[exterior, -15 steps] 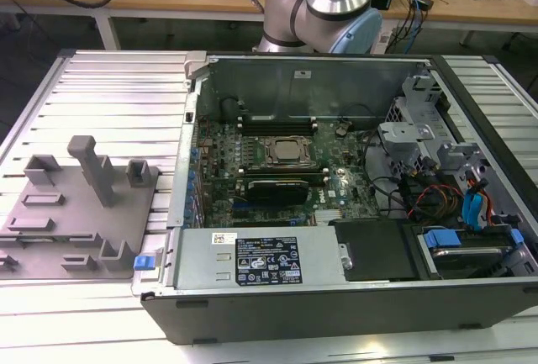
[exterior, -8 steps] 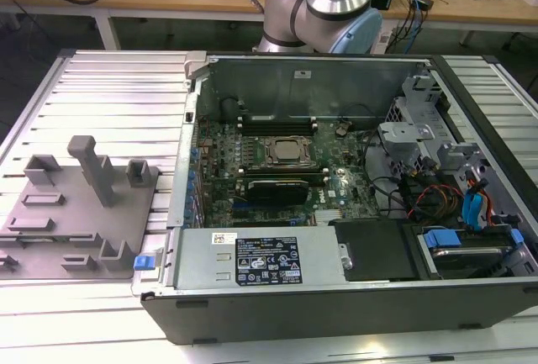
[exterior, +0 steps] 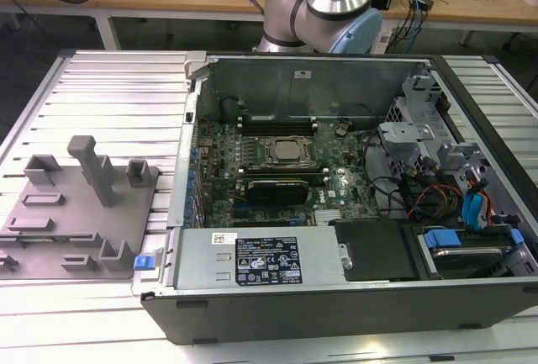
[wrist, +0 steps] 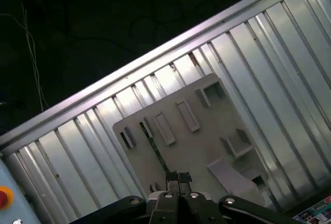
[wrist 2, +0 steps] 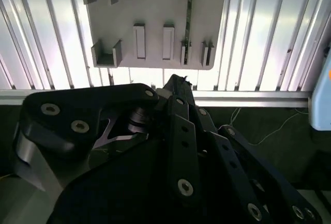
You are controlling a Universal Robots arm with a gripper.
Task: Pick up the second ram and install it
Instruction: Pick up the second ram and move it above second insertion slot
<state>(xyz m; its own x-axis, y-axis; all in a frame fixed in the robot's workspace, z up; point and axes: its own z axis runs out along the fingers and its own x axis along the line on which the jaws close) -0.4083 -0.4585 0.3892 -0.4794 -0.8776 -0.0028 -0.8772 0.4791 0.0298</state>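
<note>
I am aiming the end effector (wrist: pixel 178 177), pinched together, at the thin second ram (wrist 2: pixel 189 17) standing in the gray holder (wrist 2: pixel 150 1), trying for straight and gentle.

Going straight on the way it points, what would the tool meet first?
Probably the grey holder plate, right beside the second ram standing in its slot. Depth is unclear, so the tool might touch the ram's end first.
</note>
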